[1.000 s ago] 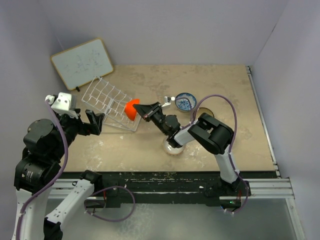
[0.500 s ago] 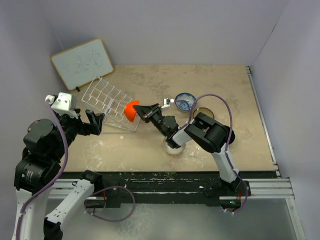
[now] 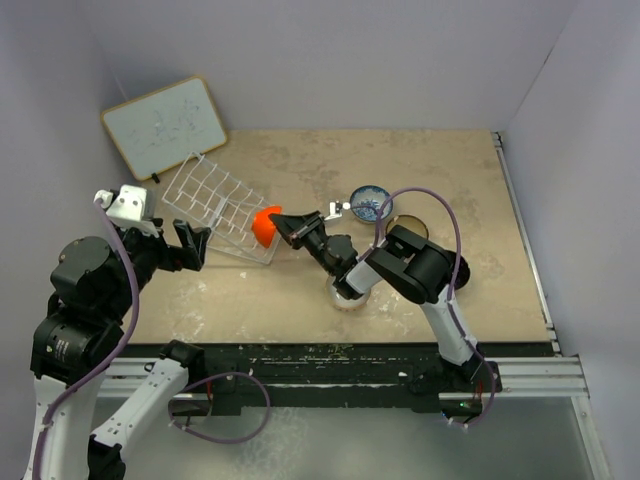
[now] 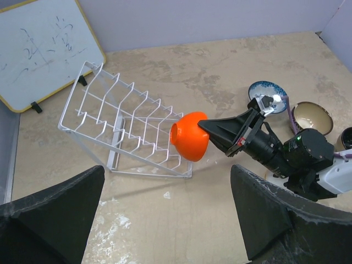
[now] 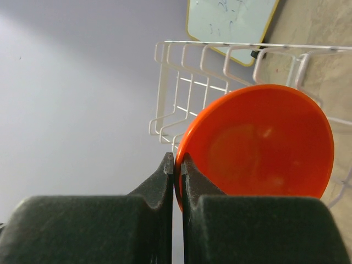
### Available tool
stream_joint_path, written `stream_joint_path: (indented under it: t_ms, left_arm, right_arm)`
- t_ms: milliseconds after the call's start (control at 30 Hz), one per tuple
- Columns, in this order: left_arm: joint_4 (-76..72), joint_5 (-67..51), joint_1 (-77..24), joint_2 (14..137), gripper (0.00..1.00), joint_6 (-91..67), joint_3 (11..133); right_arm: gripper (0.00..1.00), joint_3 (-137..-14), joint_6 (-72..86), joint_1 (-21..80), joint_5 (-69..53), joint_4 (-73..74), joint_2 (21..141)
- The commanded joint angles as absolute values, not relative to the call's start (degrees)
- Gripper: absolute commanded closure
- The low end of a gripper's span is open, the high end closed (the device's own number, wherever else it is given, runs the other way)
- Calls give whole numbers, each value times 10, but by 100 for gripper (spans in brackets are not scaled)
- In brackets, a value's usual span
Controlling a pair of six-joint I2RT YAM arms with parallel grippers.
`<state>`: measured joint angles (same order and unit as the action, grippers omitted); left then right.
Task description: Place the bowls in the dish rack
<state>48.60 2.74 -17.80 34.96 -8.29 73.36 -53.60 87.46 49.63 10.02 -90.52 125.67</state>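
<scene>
My right gripper [image 3: 281, 222] is shut on the rim of the orange-red bowl [image 3: 264, 225] and holds it on edge at the right end of the wire dish rack [image 3: 215, 205]. The bowl [image 4: 189, 135] and the rack [image 4: 122, 124] also show in the left wrist view, and the bowl [image 5: 258, 143] fills the right wrist view in front of the rack [image 5: 209, 71]. The rack holds no bowls. My left gripper [image 3: 190, 245] is open and empty, near the rack's left front. The blue-and-white bowl [image 3: 371, 203], the tan bowl [image 3: 408, 226] and a white bowl [image 3: 345, 295] lie on the table.
A wood-framed whiteboard [image 3: 165, 125] leans behind the rack at the back left. A black bowl [image 4: 346, 137] shows at the right edge of the left wrist view. Grey walls close in the table on three sides.
My right gripper has lowered the orange-red bowl a little at the rack's right end. The left arm has shifted only slightly.
</scene>
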Motion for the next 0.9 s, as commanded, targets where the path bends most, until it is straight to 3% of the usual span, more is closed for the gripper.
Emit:
stream_joint_path:
  t_ms: [0,367,700,867]
  left_arm:
    - [465,18,-181,351,1,-79,731]
    - [462,15,-180,350,1,-82,725]
    - [456,10,-180,353,1,-82,723]
    - [449,6,-181,355,1,-86,719]
  right_arm:
    - [100,-535,901,497,105,-996,1268]
    - [97,-510,913,497,104,-1013,1268]
    - [86,-491,916,497,92,-988,1247]
    - [89,-489,914,497,83,-980,1245]
